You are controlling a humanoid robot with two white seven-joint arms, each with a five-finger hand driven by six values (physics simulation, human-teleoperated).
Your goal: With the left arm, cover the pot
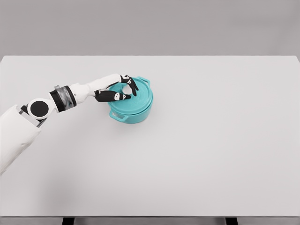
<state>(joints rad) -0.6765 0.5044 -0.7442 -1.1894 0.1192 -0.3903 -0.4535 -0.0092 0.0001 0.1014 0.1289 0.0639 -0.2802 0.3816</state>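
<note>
1. Head view, layout: a teal pot [132, 105] stands on the white table [211, 154], left of the middle and toward the far half. It has a small side handle at its lower left and another at its upper right.

2. Head view, lid: a teal lid [140, 93] of the same colour lies on top of the pot. Its rim appears to follow the pot's rim all the way round where it shows, so it looks seated and level, not tilted or hanging over an edge. The part under the hand is hidden.

3. Head view, arm: the left arm comes in from the lower left and reaches across to the pot. The left hand [123, 89] is over the left part of the lid, at about its centre.

4. Head view, hand state: the dark fingers [132, 84] are curled inward with the thumb opposite them, seemingly pinching the lid's knob. The knob itself shows between the thumb and the fingers, but I cannot tell for certain whether the grip is tight or already loosening.

5. Head view, other arm: the right arm does not show.

6. Judgement on progress: the covering looks essentially done, since the lid sits on the pot. What seems left is to let go of the knob and lift the hand clear without dragging the lid off centre.
</note>
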